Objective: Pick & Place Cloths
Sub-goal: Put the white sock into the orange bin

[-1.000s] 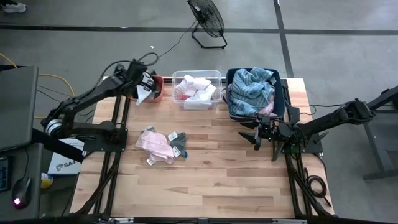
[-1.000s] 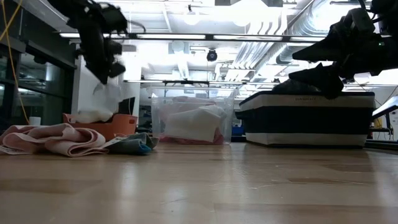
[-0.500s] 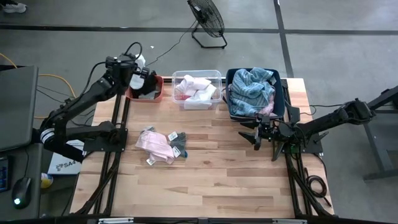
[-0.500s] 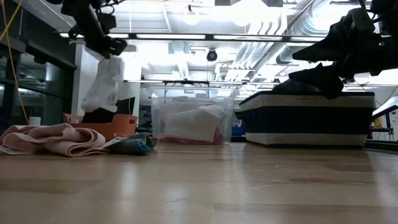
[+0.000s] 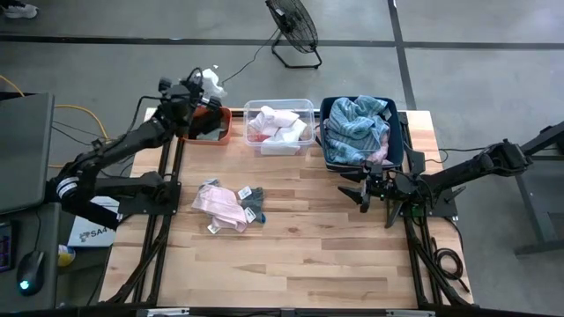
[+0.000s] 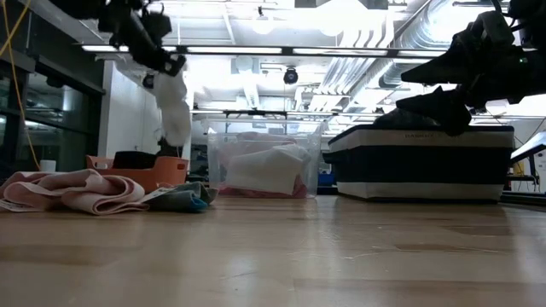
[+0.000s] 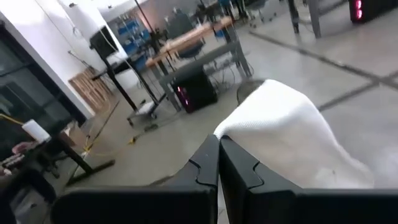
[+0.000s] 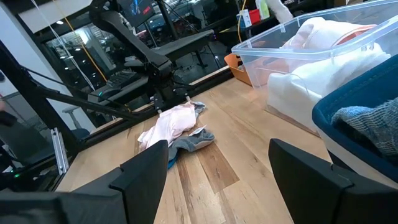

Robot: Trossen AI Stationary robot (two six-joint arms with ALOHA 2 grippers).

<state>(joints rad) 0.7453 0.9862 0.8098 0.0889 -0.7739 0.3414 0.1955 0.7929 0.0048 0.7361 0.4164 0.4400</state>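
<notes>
Left gripper [image 5: 199,88]: pinched on white cloth [image 6: 174,111], hanging above orange bin [image 6: 141,173]. Step: carrying; next, likely down into orange bin. Right gripper [image 5: 367,187]: spread, empty, waiting.

Robotics lab: concrete floor [image 5: 476,26], exposed ceiling ducts [image 6: 375,60], workbenches [image 7: 186,40].

orange bin [image 5: 220,126]; clear bin [image 5: 280,107]; blue bin [image 5: 401,141]; floor fan [image 5: 293,26]
</notes>
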